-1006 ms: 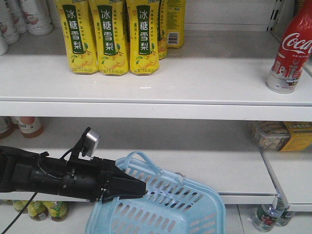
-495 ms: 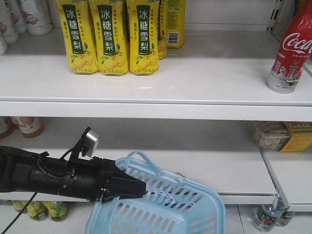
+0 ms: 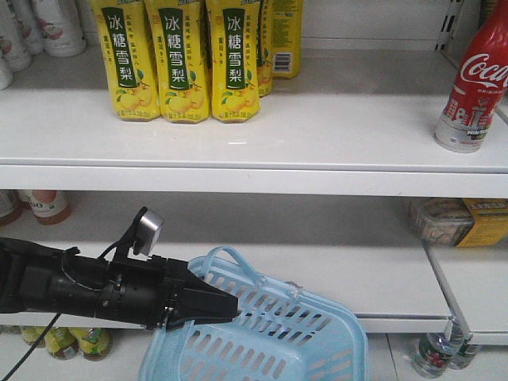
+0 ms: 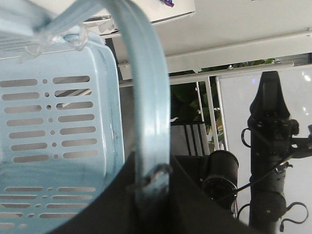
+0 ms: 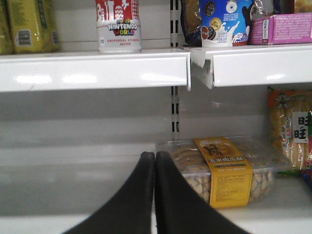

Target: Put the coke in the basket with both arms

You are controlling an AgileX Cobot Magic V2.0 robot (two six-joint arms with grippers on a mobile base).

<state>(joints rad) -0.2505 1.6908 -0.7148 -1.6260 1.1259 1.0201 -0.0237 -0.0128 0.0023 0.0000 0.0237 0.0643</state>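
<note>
While the coke (image 3: 475, 79) stands upright at the right end of the upper shelf (image 3: 317, 135), the basket (image 3: 262, 333) hangs low and near, in front of the lower shelf, so the two are well apart. Coke: red body with white Coca-Cola script running up it, and a pale grey band at the foot with small print; the right wrist view reads "Nintendo World, Universal Studios Japan" on that band. Its top is cut off by the frame edge. It stands alone, well clear of the yellow bottles (image 3: 178, 59) grouped at the left of the same shelf. Basket: pale blue plastic, slotted walls, tilted, with one loop handle (image 4: 146, 122) raised. Left tool (image 3: 228, 305) comes in from the left, level, with a small silver camera (image 3: 149, 230) perched on top; it is clamped on that raised handle, and the left wrist view shows the blue strap pinched between its dark fingers. Nothing can be seen inside the basket from these angles. Right tool (image 5: 155, 195): its two black fingers are pressed together with nothing between them. It points at the shelving, towards a clear tub of biscuits (image 5: 219, 168) with a yellow label on the lower shelf; the coke's foot sits above it and to the left on the upper shelf.
</note>
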